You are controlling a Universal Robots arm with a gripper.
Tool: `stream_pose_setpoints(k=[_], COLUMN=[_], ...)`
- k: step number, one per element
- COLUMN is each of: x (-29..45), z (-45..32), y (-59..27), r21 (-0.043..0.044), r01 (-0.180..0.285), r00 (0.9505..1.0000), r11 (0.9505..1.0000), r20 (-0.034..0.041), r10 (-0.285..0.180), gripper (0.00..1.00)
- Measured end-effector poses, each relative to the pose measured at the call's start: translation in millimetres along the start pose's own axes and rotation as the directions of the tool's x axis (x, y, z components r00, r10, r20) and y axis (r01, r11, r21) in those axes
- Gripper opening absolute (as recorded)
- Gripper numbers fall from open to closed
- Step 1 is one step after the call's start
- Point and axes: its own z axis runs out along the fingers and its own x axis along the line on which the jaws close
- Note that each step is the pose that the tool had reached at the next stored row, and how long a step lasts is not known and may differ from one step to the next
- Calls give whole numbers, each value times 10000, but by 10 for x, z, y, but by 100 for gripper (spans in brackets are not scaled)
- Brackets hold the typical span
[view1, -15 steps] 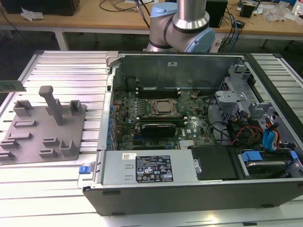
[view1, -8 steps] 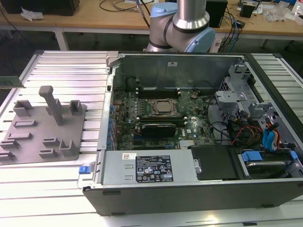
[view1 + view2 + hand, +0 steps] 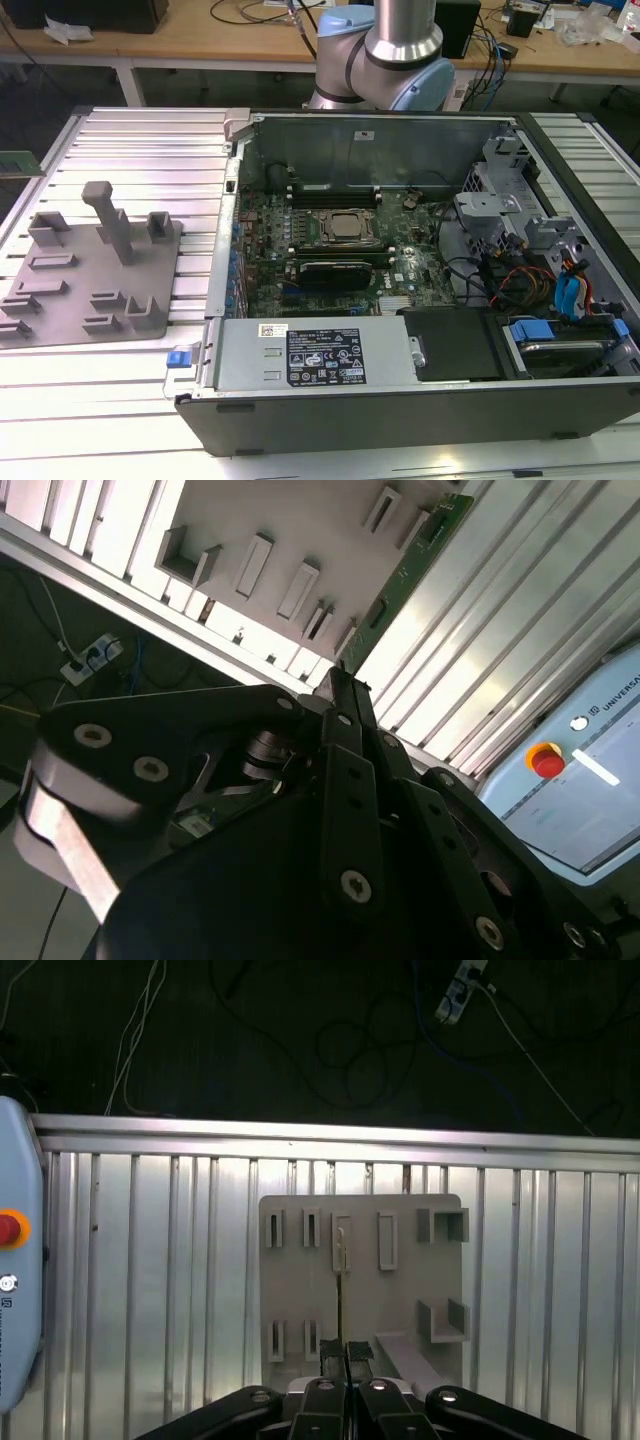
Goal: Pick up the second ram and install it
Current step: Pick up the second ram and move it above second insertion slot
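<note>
My gripper hangs high above the grey holder tray, its fingers closed together. The second ram, a thin green board, sticks out from the fingertips. In the first wrist view the second ram appears edge-on as a dark line over the tray's middle slot. The tray lies on the ribbed table at the exterior view's left, with nothing in its slots. To its right stands the open computer case, with black memory slots beside the processor.
The arm's base stands behind the case. A pendant with a red button lies on the ribbed table near the tray. A tall post rises from the tray. Cables and blue drive bays crowd the case's right side.
</note>
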Motion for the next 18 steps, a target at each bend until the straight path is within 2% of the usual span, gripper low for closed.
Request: stream_pose_setpoints(k=[4,9,11,18], x=[2,4,8,15], z=[-2,-3,-5,-9], y=[-20,-123,-219,-427], r21=[-1,0,0,0], r01=[2,1,1,1], r00=[10000,10000,10000,10000], r11=[10000,10000,10000,10000], r20=[-1,0,0,0], r10=[-2,-1,-1,-1], gripper=[9,9,9,9])
